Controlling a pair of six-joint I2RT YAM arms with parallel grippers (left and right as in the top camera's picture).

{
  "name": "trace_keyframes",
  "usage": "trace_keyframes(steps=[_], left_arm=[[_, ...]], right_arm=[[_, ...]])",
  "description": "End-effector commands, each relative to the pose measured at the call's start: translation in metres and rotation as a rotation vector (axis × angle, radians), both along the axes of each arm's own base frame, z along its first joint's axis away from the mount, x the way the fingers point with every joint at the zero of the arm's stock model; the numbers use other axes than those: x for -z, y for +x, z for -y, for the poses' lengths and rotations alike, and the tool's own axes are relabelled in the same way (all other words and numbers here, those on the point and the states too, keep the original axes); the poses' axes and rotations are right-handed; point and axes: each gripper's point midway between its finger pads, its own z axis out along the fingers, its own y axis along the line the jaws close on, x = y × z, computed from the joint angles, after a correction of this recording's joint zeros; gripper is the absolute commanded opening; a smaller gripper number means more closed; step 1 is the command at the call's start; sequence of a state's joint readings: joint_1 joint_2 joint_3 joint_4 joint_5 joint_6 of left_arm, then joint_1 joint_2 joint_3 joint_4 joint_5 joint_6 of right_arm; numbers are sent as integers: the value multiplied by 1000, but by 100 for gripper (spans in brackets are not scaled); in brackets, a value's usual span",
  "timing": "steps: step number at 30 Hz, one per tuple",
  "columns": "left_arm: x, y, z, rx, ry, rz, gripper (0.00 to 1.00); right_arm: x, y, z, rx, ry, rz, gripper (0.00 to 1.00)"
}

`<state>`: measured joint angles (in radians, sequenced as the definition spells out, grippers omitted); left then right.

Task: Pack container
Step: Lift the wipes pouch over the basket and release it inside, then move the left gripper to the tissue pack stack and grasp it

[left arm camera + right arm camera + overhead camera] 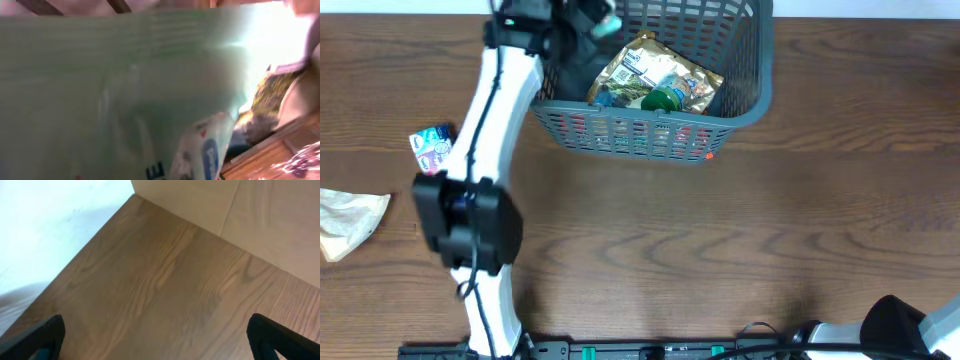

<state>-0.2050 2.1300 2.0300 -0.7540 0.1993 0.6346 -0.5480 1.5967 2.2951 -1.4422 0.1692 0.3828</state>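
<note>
The container (752,100), a dark grey lattice basket, stands at the back centre of the table. Inside lie a gold-brown snack packet (655,72) and a green item (665,98). My left gripper (590,22) is over the container's left part and appears shut on a pale green packet with blue print (125,90). That packet fills the blurred left wrist view and hides the fingers. The snack packet also shows there (270,95). My right gripper (160,335) is open and empty over bare table. Its arm (910,330) is at the front right corner.
A small blue and white packet (432,145) lies on the table left of the left arm. A crumpled tan paper bag (350,220) lies at the left edge. A pale wall panel (260,215) stands beyond the right gripper.
</note>
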Motion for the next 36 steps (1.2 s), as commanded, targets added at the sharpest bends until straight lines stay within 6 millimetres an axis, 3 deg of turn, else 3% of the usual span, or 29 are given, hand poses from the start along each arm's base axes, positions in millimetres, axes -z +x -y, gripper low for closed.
trace_keyframes(steps=[1,2,5,9,14,18,23,25,27,31,36], left_arm=[[23,-4,-1,13,20,-62,17],[28,-8,-2,13,25,-84,39],[26,-12,-3,13,26,-95,85],[-6,-16,-2,15,18,-38,95],[-102,-30,-14,-29,36,175,99],[-186,-59,-57,-218,90,354,99],[-242,-109,-127,-543,7,428,99],[-246,-130,-162,-719,-79,398,99],[-236,-154,-195,-931,-180,330,99],[-177,-216,-254,-1451,-322,69,98],[-117,-234,-283,-1564,-229,-88,99]], right_arm=[[0,-4,1,0,-4,-7,99],[0,-4,1,-2,-6,-9,99],[0,-4,1,-4,-7,-10,99],[0,-4,1,-4,-7,-10,99],[0,-4,1,-4,-7,-10,99],[-1,-4,1,-4,-8,-9,99],[-1,-4,1,-9,-12,-13,99],[-1,-4,1,-9,-12,-13,99],[-1,-4,1,-10,-11,-12,99],[-1,2,-4,-40,9,8,99],[-4,6,-5,-55,8,31,99]])
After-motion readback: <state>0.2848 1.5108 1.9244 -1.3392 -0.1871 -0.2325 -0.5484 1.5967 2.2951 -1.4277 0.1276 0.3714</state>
